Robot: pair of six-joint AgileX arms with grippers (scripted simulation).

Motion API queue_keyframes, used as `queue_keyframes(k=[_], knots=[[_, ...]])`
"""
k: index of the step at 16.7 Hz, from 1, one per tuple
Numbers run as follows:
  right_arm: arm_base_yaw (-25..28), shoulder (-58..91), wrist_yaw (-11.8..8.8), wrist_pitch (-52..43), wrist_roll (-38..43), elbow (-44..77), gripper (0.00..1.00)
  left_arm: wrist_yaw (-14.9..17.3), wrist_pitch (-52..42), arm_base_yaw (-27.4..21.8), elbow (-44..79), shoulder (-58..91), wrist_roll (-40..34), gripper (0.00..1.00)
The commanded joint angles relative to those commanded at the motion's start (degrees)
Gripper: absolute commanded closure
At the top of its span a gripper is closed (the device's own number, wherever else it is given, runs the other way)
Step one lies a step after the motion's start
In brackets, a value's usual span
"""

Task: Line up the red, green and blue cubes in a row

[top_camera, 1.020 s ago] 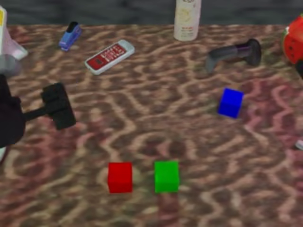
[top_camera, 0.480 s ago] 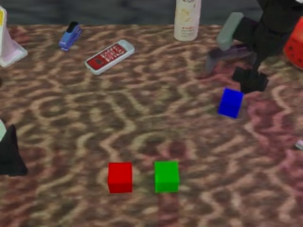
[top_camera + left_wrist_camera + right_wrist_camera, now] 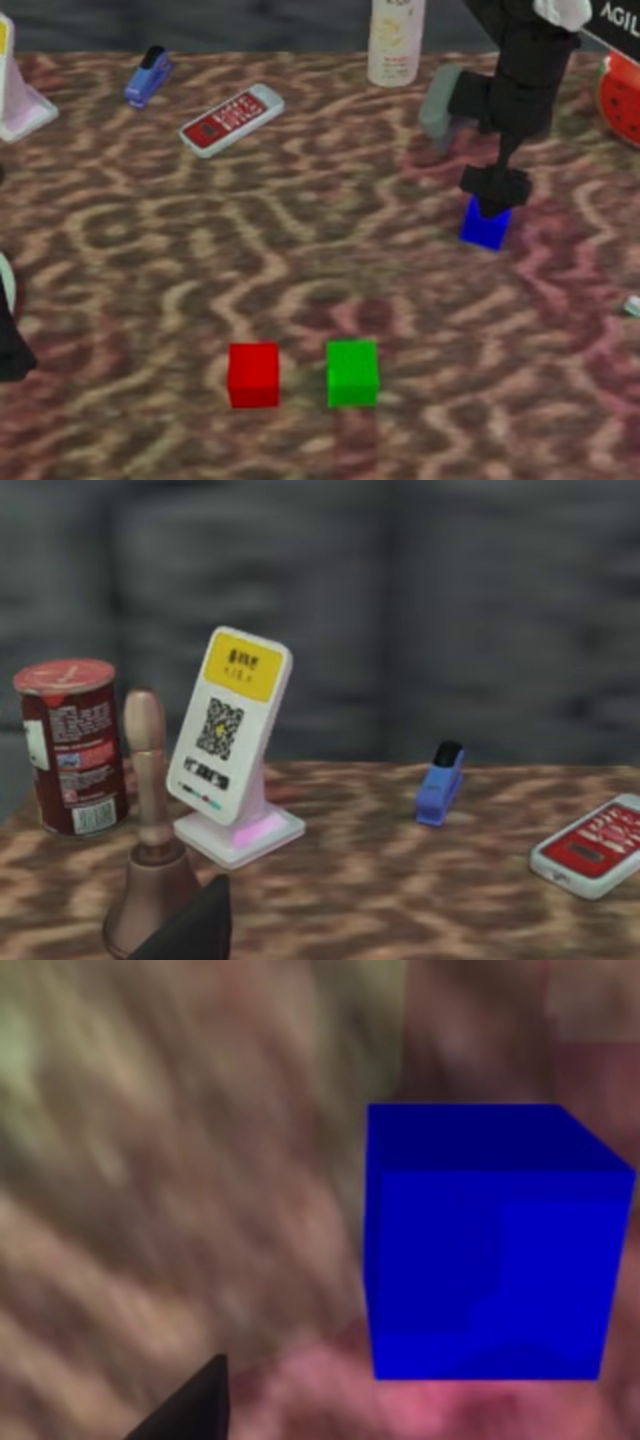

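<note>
The right gripper [image 3: 494, 190] hangs right over the blue cube [image 3: 485, 228], covering the cube's far edge in the top view. I cannot tell if its claw is open or closed. In the right wrist view the blue cube [image 3: 495, 1245] sits flat on the table, very close to the camera, and nothing is touching its sides.

The green cube [image 3: 352, 373] is nearer the front edge of the table than the blue cube and off to its left, well apart from it. The red cube [image 3: 253, 374] sits just left of the green cube, with a small gap between them.

The left arm [image 3: 10, 345] is parked far to the left of the blue cube, at the table's left edge
</note>
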State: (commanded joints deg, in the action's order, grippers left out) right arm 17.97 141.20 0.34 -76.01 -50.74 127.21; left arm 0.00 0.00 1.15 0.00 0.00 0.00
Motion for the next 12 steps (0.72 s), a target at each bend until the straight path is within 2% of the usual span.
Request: queue_keyframes(k=[6, 12], knots=[[-0.17, 0.11, 0.00, 1.09, -0.05, -1.10, 0.00, 0.00, 0.00, 0.00, 0.00, 0.00, 0.00, 0.00], [0.04, 2.85, 0.04, 13.82, 0.10, -10.56, 0.00, 0.00, 0.00, 0.00, 0.00, 0.00, 0.00, 0.00]])
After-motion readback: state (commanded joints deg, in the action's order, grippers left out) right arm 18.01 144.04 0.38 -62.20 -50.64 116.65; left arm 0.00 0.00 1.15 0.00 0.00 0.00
